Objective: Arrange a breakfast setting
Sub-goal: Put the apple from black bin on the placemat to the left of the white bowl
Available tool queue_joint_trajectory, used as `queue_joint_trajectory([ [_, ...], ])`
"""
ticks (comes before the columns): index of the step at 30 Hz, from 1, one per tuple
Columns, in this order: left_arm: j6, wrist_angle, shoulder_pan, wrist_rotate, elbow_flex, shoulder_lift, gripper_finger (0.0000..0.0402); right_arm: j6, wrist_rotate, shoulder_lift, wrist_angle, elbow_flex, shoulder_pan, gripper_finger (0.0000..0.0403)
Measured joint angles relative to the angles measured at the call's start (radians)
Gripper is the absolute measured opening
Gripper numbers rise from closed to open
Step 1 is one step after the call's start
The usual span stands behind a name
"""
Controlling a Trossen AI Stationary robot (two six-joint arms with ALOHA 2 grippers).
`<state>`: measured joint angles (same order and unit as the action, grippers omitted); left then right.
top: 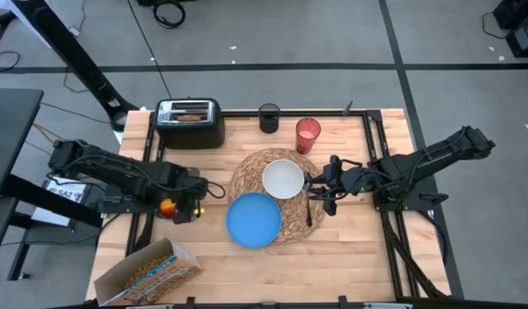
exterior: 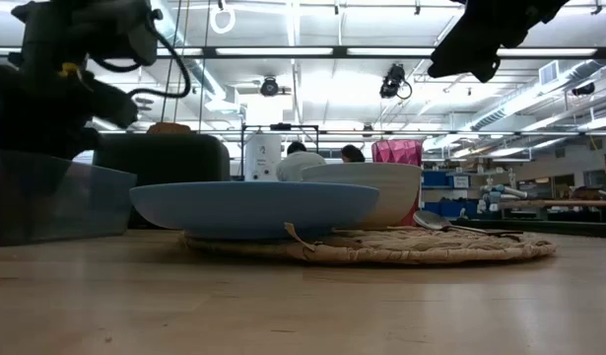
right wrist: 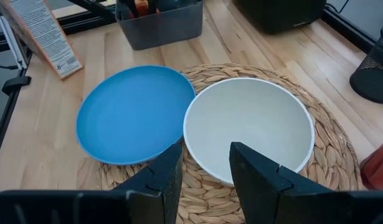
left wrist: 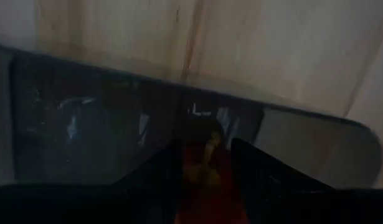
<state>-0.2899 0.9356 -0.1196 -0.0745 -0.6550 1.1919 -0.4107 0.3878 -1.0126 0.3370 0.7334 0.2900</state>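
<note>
Red apple (top: 167,206) pinched in left tool (top: 179,209) | right tool (top: 319,187) spread beside white bowl (top: 283,178)

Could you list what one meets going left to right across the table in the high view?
Cereal box → apple in the left gripper → blue plate → white bowl → spoon → right gripper.

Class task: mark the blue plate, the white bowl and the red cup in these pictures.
blue plate (top: 253,220), high view, centre of its face.
white bowl (right wrist: 248,127), right wrist view, inside bottom.
red cup (top: 307,136), high view, its side wall.
</note>
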Motion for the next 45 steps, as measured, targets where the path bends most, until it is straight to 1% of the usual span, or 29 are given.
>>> queue_joint_trajectory([
  [13,-0.005,-0.066,-0.016,0.013,0.009,0.001,0.0141,0.006,-0.016,0.000,0.000,0.000,0.000,0.0141],
  [18,-0.019,-0.046,-0.048,0.012,0.009,0.048,0.0141,0.016,-0.024,0.000,0.000,0.000,0.000,0.0141],
  [23,-0.066,-0.054,-0.060,0.010,0.009,0.106,0.0141,0.025,-0.026,0.000,0.001,0.000,0.000,0.0141],
  [29,-0.071,-0.042,-0.060,0.009,0.004,0.110,0.0139,0.029,-0.040,0.000,0.005,0.000,0.000,0.0141],
  [31,-0.071,-0.029,-0.060,0.008,-0.007,0.109,0.0128,0.035,-0.042,0.001,0.008,0.000,0.000,0.0141],
  [33,-0.080,-0.007,-0.057,0.004,-0.014,0.109,0.0105,0.047,-0.042,0.001,0.008,0.000,0.000,0.0141],
  [37,-0.147,0.002,-0.041,-0.033,-0.015,0.108,0.0027,0.073,-0.042,0.000,0.008,0.000,0.000,0.0142],
  [38,-0.165,0.003,-0.038,-0.037,-0.015,0.102,0.0019,0.077,-0.042,0.001,0.008,0.000,0.000,0.0142],
  [42,-0.220,0.021,-0.027,-0.035,-0.043,0.082,0.0022,0.082,-0.042,0.015,0.009,0.000,0.000,0.0142],
  [45,-0.222,0.088,-0.020,-0.035,-0.097,0.074,0.0021,0.098,-0.039,0.032,0.009,0.000,0.000,0.0142],
])
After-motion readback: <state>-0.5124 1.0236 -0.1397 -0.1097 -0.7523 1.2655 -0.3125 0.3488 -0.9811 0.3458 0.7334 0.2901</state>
